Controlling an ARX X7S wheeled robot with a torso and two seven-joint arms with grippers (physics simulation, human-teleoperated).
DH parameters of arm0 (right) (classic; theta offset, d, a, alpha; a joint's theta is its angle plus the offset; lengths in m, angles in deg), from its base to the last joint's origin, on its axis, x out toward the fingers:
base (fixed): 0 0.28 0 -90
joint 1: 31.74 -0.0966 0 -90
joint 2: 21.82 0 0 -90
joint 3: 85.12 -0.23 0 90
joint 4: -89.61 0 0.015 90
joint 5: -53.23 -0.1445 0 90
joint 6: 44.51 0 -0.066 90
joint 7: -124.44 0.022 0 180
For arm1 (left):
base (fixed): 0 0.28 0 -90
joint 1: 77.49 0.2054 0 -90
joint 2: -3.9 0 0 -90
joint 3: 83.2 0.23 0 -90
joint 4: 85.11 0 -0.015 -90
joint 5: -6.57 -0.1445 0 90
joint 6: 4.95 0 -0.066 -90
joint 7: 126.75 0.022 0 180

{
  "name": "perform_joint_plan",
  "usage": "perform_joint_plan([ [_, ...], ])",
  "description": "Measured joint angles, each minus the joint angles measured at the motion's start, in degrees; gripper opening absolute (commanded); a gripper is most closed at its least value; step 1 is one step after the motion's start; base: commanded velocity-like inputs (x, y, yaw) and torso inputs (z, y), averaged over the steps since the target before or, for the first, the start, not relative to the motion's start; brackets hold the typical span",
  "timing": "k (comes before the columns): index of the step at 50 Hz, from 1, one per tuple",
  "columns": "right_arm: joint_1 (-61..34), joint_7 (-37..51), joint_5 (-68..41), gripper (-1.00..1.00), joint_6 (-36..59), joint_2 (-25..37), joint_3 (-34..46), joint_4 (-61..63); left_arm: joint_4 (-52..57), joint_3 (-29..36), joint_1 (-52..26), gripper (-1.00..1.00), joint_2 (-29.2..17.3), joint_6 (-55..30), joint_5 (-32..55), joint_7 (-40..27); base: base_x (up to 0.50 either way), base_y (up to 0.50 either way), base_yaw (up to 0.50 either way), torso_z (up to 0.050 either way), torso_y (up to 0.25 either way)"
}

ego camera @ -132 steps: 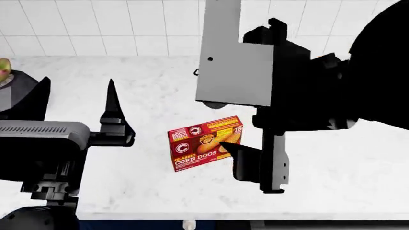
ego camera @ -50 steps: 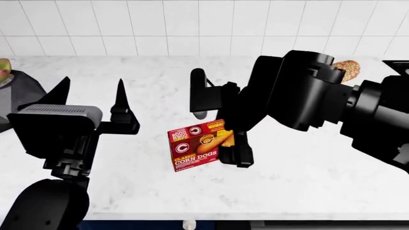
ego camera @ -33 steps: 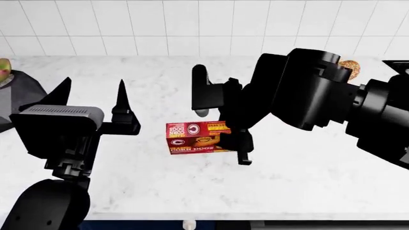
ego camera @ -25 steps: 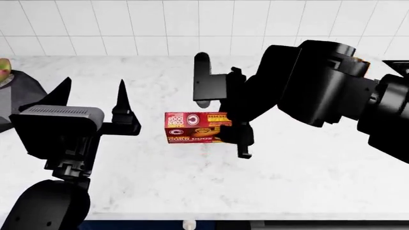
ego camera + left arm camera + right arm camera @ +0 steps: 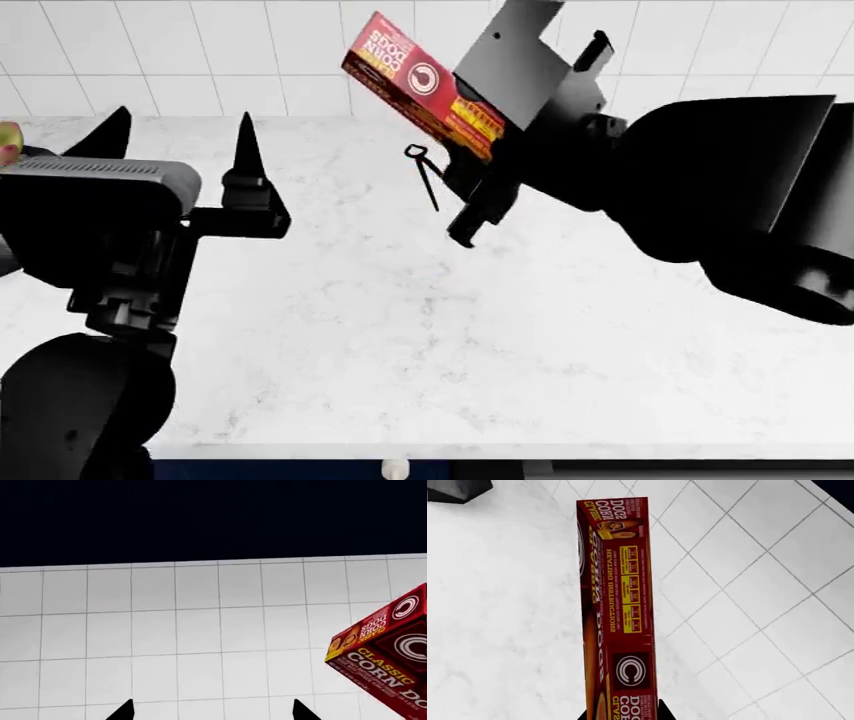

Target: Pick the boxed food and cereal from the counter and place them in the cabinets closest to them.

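The boxed food, a flat red "Classic Corn Dogs" box [image 5: 420,85], is held tilted in the air above the white marble counter [image 5: 400,330], in front of the tiled wall. My right gripper [image 5: 478,150] is shut on its lower end. In the right wrist view the box [image 5: 620,605] stands edge-on between the two black fingers of the right gripper [image 5: 624,712]. My left gripper [image 5: 179,125] is open and empty at the left, fingers pointing at the wall. In the left wrist view the left gripper [image 5: 211,707] faces the tiles, with the box [image 5: 387,645] at the frame's edge. The cereal is out of view.
A thin black tool [image 5: 423,175] lies on the counter near the wall, just below the held box. A yellow and red object [image 5: 7,140] shows at the far left edge. A dark band [image 5: 213,520] sits above the white wall tiles [image 5: 200,630].
My right gripper has closed on the corn dogs box, tipped it onto its edge and lifted it off the counter up towards the wall. The left arm has risen slightly.
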Motion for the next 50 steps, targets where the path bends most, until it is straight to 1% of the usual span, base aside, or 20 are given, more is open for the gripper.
perform_joint_plan([
  [3,2.3,8.9,-3.5,-1.0,0.1,1.7,-3.2,4.0,-2.4,0.6,-5.8,1.0,0.5,-3.3,1.0,-0.1,0.0,0.0,0.0,0.0,0.0],
  [6,4.6,17.0,-6.7,-1.0,-0.4,3.5,-6.3,7.8,-7.5,1.7,-12.3,1.0,1.3,-4.4,0.9,0.0,0.0,0.0,0.0,0.0,0.0],
  [13,10.1,32.3,-11.6,-1.0,-4.0,7.7,-12.6,15.5,-25.7,4.9,-26.8,1.0,4.1,-0.5,-1.2,1.6,0.0,0.0,0.0,0.0,0.0],
  [17,13.0,38.3,-13.0,-1.0,-6.8,9.7,-15.5,19.0,-40.7,6.3,-34.8,1.0,6.4,4.3,-2.2,3.4,0.0,0.0,0.0,0.0,0.0],
  [22,16.2,43.3,-13.6,-1.0,-10.4,11.6,-18.5,22.3,-65.5,7.3,-45.2,1.0,9.2,14.0,-3.6,6.4,0.0,0.0,0.0,0.0,0.0],
  [26,18.5,46.1,-13.0,-1.0,-12.9,12.7,-20.0,24.3,-80.7,6.4,-50.7,1.0,10.7,19.5,-4.7,8.1,0.0,0.0,0.0,0.0,0.0],
  [31,21.6,47.9,-10.7,-1.0,-16.2,12.9,-21.1,25.3,-92.8,4.1,-53.8,1.0,12.0,23.4,-7.5,9.7,0.0,0.0,0.0,0.0,0.0],
  [36,23.8,48.4,-8.4,-1.0,-18.6,12.4,-21.4,25.2,-100.3,1.9,-54.7,1.0,12.8,25.9,-10.7,11.6,0.0,0.0,0.0,0.0,0.0],
  [40,24.4,48.6,-7.4,-1.0,-19.6,11.9,-21.6,25.1,-104.0,0.5,-54.5,1.0,13.2,28.1,-13.0,13.3,0.0,0.0,0.0,0.0,0.0],
  [50,24.2,49.0,-7.4,-1.0,-19.7,11.6,-22.1,24.9,-108.9,-2.5,-52.4,1.0,14.1,32.7,-15.9,18.7,0.26,0.48,0.0,0.0,0.001],
])
